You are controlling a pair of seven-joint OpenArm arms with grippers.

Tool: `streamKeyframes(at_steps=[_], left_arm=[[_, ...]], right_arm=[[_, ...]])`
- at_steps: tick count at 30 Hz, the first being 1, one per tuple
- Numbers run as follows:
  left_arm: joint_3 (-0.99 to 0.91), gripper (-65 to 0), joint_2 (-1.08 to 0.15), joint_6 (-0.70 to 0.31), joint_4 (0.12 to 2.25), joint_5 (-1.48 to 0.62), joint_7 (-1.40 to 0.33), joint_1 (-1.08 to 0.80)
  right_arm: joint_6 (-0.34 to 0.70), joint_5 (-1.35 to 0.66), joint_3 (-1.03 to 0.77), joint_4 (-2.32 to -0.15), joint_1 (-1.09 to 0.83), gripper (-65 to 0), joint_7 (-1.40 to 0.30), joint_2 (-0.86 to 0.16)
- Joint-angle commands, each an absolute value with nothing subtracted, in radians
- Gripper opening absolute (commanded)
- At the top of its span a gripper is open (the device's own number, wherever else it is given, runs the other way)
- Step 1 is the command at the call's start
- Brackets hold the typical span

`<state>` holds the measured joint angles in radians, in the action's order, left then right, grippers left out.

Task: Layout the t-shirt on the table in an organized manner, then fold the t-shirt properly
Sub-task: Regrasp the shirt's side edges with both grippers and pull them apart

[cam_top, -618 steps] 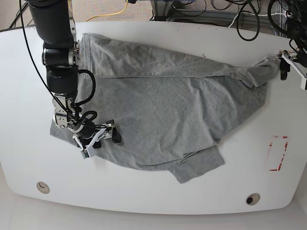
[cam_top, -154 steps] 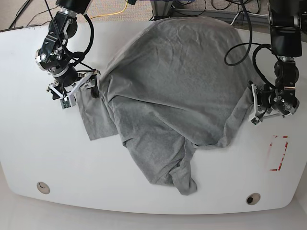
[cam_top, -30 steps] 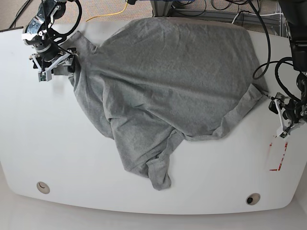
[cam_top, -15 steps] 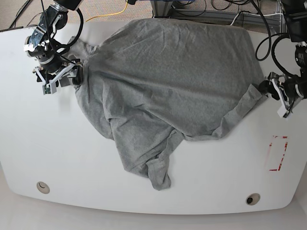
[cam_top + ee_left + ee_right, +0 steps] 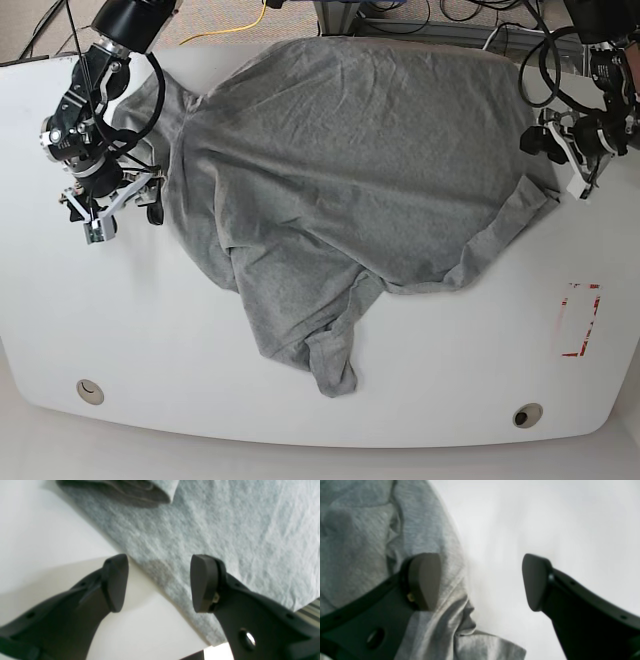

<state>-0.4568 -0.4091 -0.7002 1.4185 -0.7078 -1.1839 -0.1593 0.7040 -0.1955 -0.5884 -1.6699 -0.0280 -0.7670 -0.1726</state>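
– Where does the shirt [image 5: 350, 180] sit against the fingers?

– On the left wrist view its grey edge runs diagonally between the two fingertips, one finger [image 5: 203, 583] over cloth, the other [image 5: 116, 581] over bare table [image 5: 37, 537].

– And on the right side?

– One finger [image 5: 423, 580] rests over a bunched fold of shirt (creased and rumpled there), the other [image 5: 535, 581] over white table. The shirt lies spread but wrinkled, a narrow twisted part trailing toward the near table edge.

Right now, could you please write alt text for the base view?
A crumpled grey t-shirt sprawls across the white table, one bunched end trailing toward the near edge. Open grippers flank it: the right gripper and the left gripper.
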Motion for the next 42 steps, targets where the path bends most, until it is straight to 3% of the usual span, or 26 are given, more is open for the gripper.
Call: streamKeyframes(at_steps=[1, 18, 20, 26, 27, 42], left_arm=[[-0.455, -27.6, -0.403, -0.698, 1.423, -0.688, -1.191, -0.159], [-0.455, -29.0, -0.314, -0.698, 1.425, -0.684, -1.161, -0.102], [-0.455, -34.7, -0.314, -0.698, 1.422, -0.684, -1.158, -0.099], [-0.455, -63.6, -0.314, -0.698, 1.417, -0.668, -1.156, -0.065], [-0.455, -64.7, -0.314, -0.698, 1.419, -0.662, -1.156, -0.064], [-0.456, -63.3, -0.334, -0.698, 1.425, -0.644, -1.121, -0.039]], right_arm=[[0.698, -0.206, -0.576, -1.682, 0.008, -16.0, -0.757, -0.189], [0.698, -0.205, -0.49, -1.277, 0.282, -16.0, -0.751, -0.191], [0.698, -0.205, -0.49, -1.242, 0.302, -16.0, -0.75, -0.193], [0.698, -0.205, -0.489, -1.158, 0.343, -16.0, -0.745, -0.193], [0.698, -0.205, -0.489, -1.145, 0.348, -16.0, -0.742, -0.193], [0.698, -0.205, -0.487, -0.966, 0.39, -16.0, -0.659, -0.185]])
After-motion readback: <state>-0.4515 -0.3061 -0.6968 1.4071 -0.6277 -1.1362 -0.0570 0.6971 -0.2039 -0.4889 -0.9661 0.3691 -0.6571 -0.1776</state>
